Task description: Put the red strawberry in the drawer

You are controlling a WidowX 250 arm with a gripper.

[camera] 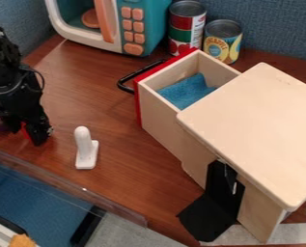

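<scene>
The red strawberry [25,131] is over on the left, a small bit of red right by my black pincer [36,133], low near the desk [119,140]. The pincer hides most of it, so I can't tell if I am pinching it or if the pincer is spread around it. I think the job is about half done at best. The drawer [165,113] is pulled out, which is a big help, but the strawberry is not in it. What's left is to get a good hold, lift it, bring it across and let go over the open top. A white stand [86,149] is on the desk between the pincer and the drawer, so I should go over it and not bump it. The drawer has a red front with a black handle [139,76], and a blue cloth [184,91] lies inside. It slides out of a wooden box [255,130] with a flat top. Behind, the toy microwave [142,26] has something round and orange-brown [90,18] in it. Two cans [186,26] are next to it.
</scene>
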